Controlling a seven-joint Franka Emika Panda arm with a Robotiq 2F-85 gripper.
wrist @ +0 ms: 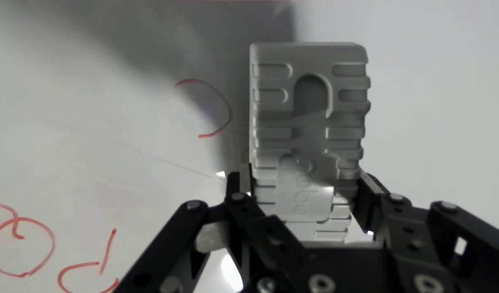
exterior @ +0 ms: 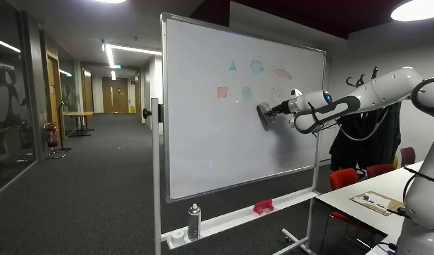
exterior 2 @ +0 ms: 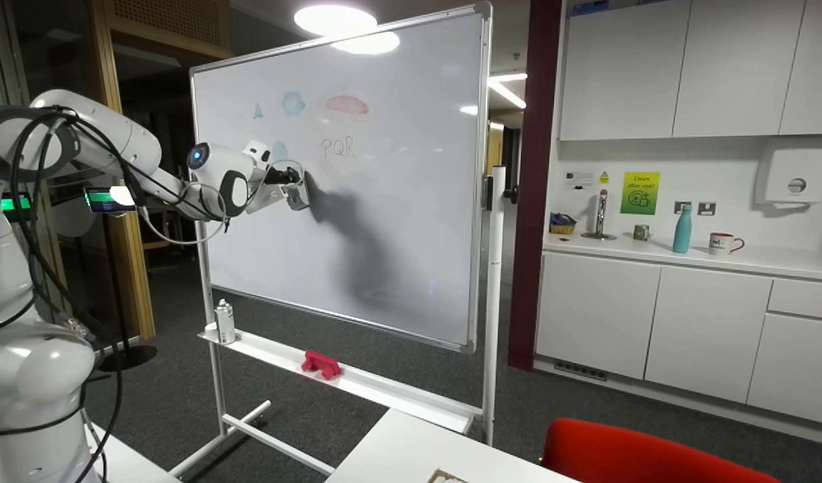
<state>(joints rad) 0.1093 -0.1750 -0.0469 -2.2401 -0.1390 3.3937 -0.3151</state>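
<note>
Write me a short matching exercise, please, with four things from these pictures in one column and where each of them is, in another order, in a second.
Column one:
1. the grey eraser
2. the spray can
3. the turquoise bottle
4. the letters PQR

Column two:
A. standing on the worktop
B. held by the gripper
C. written on the whiteboard
D. standing on the narrow shelf below the whiteboard

Right pairs: 1-B, 2-D, 3-A, 4-C
</note>
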